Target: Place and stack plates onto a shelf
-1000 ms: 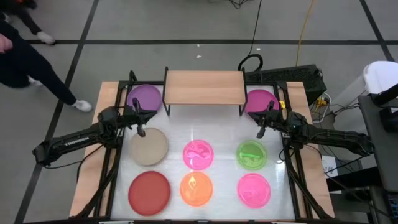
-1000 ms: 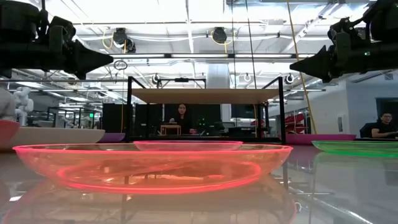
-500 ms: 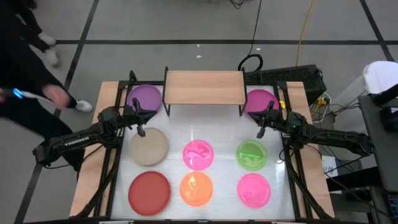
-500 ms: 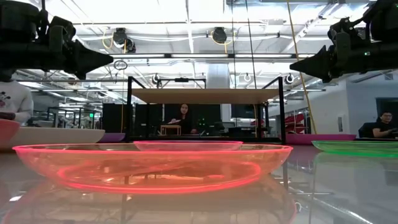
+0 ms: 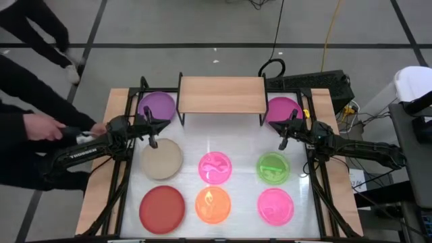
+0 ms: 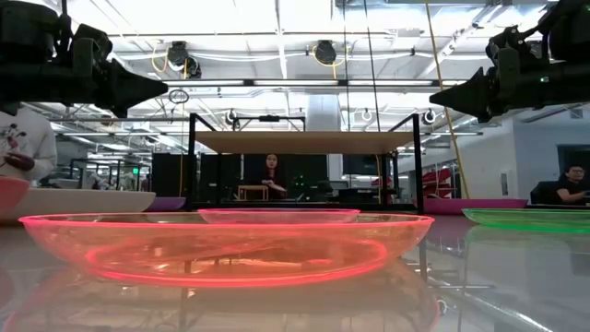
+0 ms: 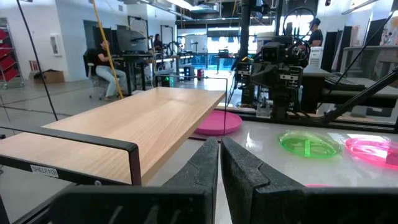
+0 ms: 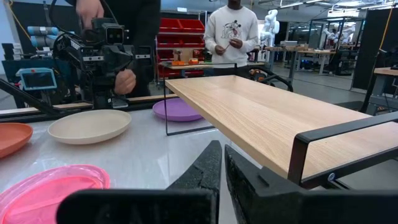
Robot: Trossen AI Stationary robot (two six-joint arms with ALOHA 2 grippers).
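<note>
The shelf [image 5: 221,94] stands bare at the middle of the tabletop's [image 5: 236,152] far edge, with no plate on its wooden board. A purple plate [image 5: 157,106] lies just beside its left end and a magenta plate [image 5: 281,109] just beside its right end. Nearer the front, the beige plate [image 5: 161,158], a translucent pink plate [image 5: 215,168] and the green plate [image 5: 273,167] form a row, and along the front edge lie the red plate [image 5: 162,207], the orange plate [image 5: 212,205] and another pink plate [image 5: 275,206]. The left gripper [image 5: 152,137] hangs above the far rim of the beige plate, its fingers pressed together and holding nothing. The right gripper [image 5: 284,140] hangs between the magenta and green plates, likewise closed and empty. A person's hand [image 5: 40,126] reaches to the left arm beyond the tabletop's left edge, apparently gripping it, though the contact is hard to make out.
</note>
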